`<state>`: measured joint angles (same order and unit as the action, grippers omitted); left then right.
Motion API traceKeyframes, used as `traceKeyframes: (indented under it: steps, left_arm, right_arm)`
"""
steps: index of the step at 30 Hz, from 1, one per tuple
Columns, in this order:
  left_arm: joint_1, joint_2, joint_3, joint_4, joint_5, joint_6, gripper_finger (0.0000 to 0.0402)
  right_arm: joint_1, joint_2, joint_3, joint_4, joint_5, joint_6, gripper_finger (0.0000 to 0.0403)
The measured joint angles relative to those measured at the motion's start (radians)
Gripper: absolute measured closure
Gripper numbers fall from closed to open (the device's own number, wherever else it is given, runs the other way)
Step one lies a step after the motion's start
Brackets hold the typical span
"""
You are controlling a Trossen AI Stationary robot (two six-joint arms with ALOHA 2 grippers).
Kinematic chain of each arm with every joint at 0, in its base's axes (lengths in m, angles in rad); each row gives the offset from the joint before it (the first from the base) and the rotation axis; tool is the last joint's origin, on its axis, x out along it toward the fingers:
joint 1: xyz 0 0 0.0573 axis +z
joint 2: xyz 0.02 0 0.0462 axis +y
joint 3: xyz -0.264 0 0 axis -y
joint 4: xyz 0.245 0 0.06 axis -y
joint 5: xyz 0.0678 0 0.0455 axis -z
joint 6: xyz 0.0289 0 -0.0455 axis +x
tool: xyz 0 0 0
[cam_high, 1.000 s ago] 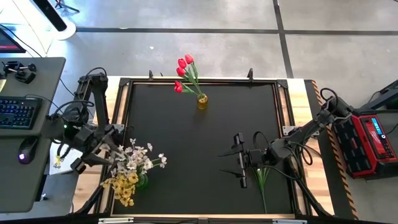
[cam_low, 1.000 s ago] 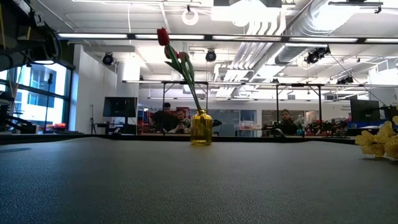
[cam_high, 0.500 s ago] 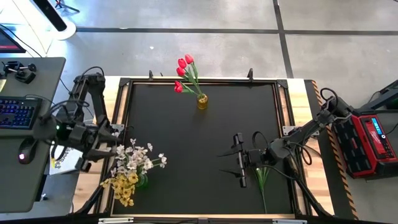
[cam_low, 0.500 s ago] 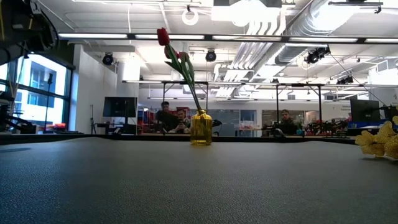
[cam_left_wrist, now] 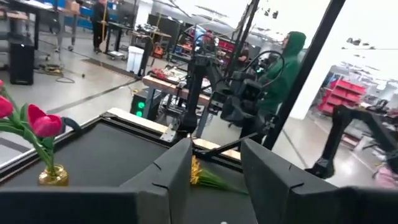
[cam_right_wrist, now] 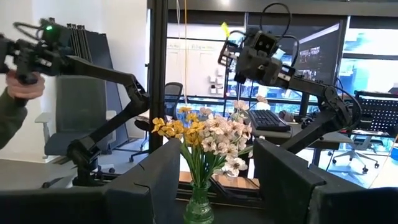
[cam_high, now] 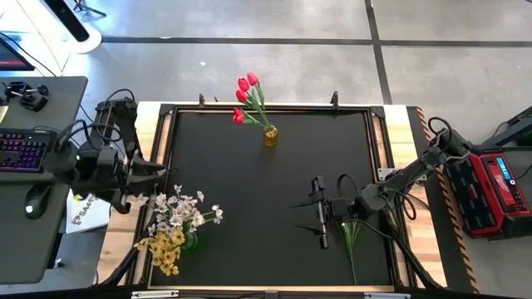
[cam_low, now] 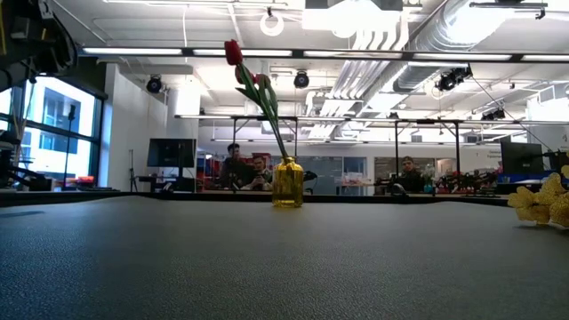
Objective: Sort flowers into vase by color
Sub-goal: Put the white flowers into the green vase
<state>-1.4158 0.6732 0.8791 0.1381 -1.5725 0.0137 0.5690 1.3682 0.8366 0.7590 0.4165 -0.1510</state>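
left gripper (cam_high: 158, 172) pulled back from white/yellow bunch (cam_high: 179, 224) (fingers parted, empty), right gripper (cam_high: 318, 223) released.

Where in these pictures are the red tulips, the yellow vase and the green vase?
red tulips (cam_high: 246, 85): high view, a bloom.
yellow vase (cam_low: 287, 184): low view, glass body.
green vase (cam_right_wrist: 199, 210): right wrist view, glass body.

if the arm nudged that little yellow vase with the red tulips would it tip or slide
Probably tip. The yellow vase is short and narrow, while the red tulips rise well above it and lean to one side, so it looks top-heavy. It looks like glass, so a fall might crack it.
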Motion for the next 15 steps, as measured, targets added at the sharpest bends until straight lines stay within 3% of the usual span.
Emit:
traceKeyframes:
  steps: [5,15]
  left_arm:
    - [-0.033,-0.073,0.000,0.059,0.001,0.100,0.0299]
    - [-0.021,-0.129,-0.128,-0.079,0.002,-0.131,0.0349]
  right_arm:
    - [0.000,0.000,0.000,-0.011,0.000,0.020,0.0214]
    - [0.000,0.000,0.000,-0.023,0.000,0.019,0.0214]
